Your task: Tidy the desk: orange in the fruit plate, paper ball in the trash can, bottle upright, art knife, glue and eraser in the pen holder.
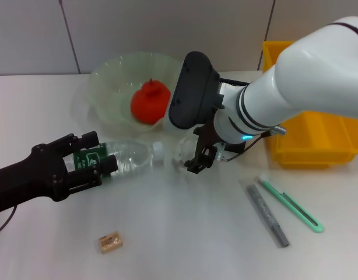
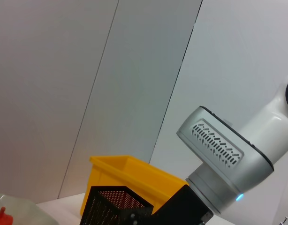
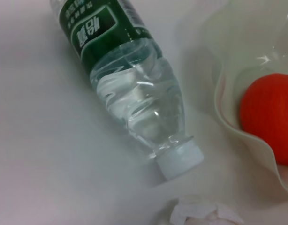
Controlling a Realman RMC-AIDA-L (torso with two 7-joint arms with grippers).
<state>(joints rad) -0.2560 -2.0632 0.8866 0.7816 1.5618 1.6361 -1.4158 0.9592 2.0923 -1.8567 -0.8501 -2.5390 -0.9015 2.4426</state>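
The bottle [image 1: 132, 158] lies on its side, white cap toward the middle of the table, and my left gripper [image 1: 100, 153] is shut on its green-labelled part. In the right wrist view the bottle [image 3: 134, 89] fills the frame, with the paper ball [image 3: 205, 216] just past its cap. My right gripper [image 1: 207, 160] hangs open, fingers pointing down, beside the paper ball [image 1: 183, 153]. The orange [image 1: 150, 102] sits in the fruit plate [image 1: 106, 79]. The art knife [image 1: 290, 204] and the glue [image 1: 265, 213] lie side by side at the front right. The eraser [image 1: 110, 242] lies near the front edge.
The yellow trash can [image 1: 312, 137] stands at the right, partly behind my right arm. The pen holder [image 2: 111, 206] shows only in the left wrist view, in front of the trash can [image 2: 130, 176]. Bare table lies between the eraser and the glue.
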